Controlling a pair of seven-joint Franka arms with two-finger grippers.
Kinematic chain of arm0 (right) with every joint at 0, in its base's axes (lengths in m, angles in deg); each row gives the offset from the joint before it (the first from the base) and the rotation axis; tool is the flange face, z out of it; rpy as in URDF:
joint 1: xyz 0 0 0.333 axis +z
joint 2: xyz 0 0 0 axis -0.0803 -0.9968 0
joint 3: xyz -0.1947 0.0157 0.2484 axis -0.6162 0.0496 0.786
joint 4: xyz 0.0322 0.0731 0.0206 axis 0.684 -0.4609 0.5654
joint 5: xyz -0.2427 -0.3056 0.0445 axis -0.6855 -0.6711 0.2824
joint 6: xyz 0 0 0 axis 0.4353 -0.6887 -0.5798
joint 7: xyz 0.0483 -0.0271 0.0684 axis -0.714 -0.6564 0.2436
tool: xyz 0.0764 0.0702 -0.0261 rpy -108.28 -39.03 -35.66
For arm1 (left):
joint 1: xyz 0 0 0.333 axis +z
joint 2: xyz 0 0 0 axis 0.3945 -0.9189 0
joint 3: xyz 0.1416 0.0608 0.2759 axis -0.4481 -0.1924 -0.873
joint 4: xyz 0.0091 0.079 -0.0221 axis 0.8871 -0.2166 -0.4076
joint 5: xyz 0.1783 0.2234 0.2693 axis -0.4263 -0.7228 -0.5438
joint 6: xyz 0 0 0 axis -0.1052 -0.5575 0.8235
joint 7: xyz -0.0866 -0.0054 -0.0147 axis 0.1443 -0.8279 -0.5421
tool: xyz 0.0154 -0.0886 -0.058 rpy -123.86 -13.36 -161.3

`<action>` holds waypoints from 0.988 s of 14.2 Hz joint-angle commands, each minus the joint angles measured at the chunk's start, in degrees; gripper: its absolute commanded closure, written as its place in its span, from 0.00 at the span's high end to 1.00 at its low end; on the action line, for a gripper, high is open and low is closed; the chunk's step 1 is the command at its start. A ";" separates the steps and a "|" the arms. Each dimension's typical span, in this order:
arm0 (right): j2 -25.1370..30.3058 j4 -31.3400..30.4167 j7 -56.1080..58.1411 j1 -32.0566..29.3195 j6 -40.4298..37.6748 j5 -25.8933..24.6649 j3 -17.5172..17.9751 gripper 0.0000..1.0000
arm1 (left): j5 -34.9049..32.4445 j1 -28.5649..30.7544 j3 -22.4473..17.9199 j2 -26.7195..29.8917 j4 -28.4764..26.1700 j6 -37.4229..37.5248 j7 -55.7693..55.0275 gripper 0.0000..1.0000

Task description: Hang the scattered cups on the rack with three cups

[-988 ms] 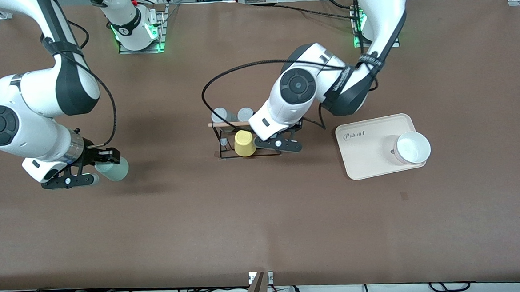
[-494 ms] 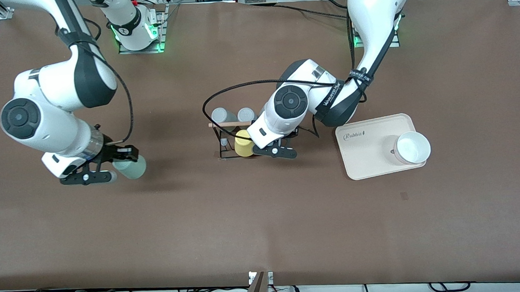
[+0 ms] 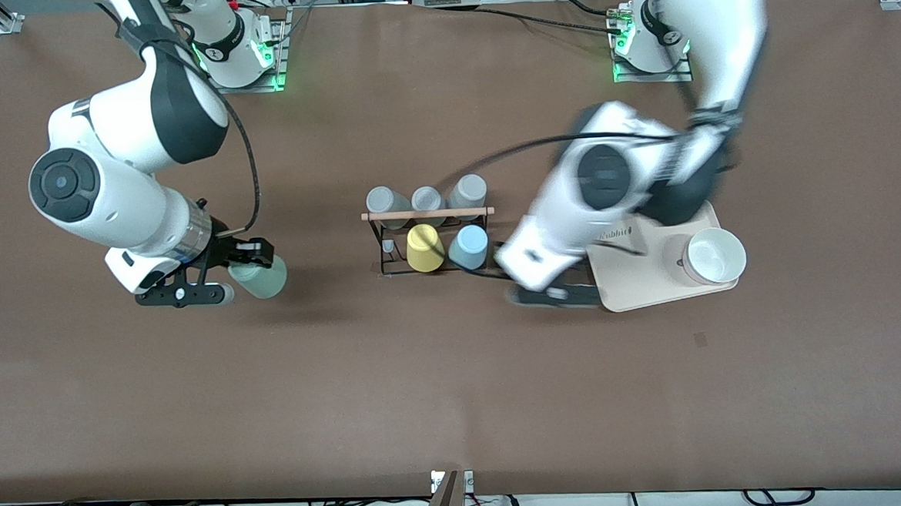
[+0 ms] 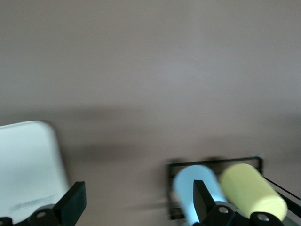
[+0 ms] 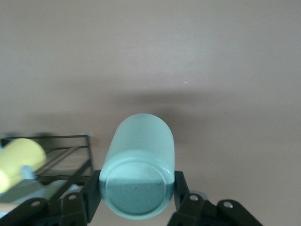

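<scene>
The black wire rack [image 3: 427, 214] with its wooden rod stands mid-table. A light blue cup [image 3: 469, 247] and a yellow cup [image 3: 424, 248] hang on its nearer side, and three grey cups [image 3: 426, 200] on its farther side. My right gripper [image 3: 239, 273] is shut on the mint green cup [image 3: 263, 280], above the table toward the right arm's end of the rack. In the right wrist view the mint cup [image 5: 138, 174] sits between the fingers [image 5: 91, 190]. My left gripper [image 3: 557, 294] is open and empty, between the rack and the tray. The left wrist view shows the blue cup [image 4: 195, 186].
A beige tray [image 3: 636, 270] lies toward the left arm's end of the table, with a white cup [image 3: 715, 255] on it. The left wrist view shows the tray's corner [image 4: 28, 169] and the yellow cup [image 4: 251, 188].
My left arm has pulled away from the rack toward the tray, uncovering the light blue cup on the rack. My right arm has carried the mint cup closer to the rack.
</scene>
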 commanded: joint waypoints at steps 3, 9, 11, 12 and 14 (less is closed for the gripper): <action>-2.56 2.80 -11.21 7.02 -0.31 0.77 -0.11 0.37 | -0.57 6.76 0.85 7.55 -1.47 10.90 0.80 1.00; -6.52 2.98 -19.84 13.89 6.46 0.50 -0.11 0.37 | -0.13 10.82 -4.85 20.55 -8.39 13.38 13.18 1.00; -7.22 3.67 -21.34 15.03 6.38 0.50 -0.11 0.37 | -0.13 12.22 -5.65 26.77 -16.45 13.03 18.63 1.00; -7.83 3.94 -21.51 15.47 6.38 0.50 -0.11 0.37 | -0.13 12.84 -5.82 28.81 -18.85 12.76 19.08 1.00; -8.80 4.03 -21.69 16.09 6.47 0.24 -0.11 0.37 | -0.13 13.46 -5.91 29.71 -19.93 12.94 19.26 1.00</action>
